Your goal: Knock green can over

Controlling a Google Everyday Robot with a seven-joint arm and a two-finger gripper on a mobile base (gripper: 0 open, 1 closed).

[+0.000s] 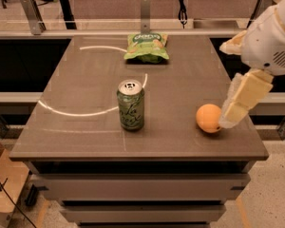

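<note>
Can [131, 106] upright on the table [190, 80], a little left of centre and toward the front half. Silver top with pull tab faces up, pale cursive lettering faces the camera. Not tipped, and nothing touches it.

Orange [208, 118] sits right of the can at about the same depth, well apart from it and near the table's right edge.

Gripper [232, 115] is further right of the can, past the orange and low over the right edge. Its cream tip angles down and left, ending just beside the orange's right side. Can't tell if it touches the orange, and the gripper is fully open. It holds nothing that shows. White arm [270, 37] rises from it to the upper right corner, far from the can.

Bag [147, 47], green and crinkly, lies flat behind the can near the back edge, slightly right of it and well apart.

White arc [76, 113] on the tabletop curves from left of the can, round behind it, and up its right side. A second, fainter arc [102, 48] lies behind the can, left of the bag.
</note>
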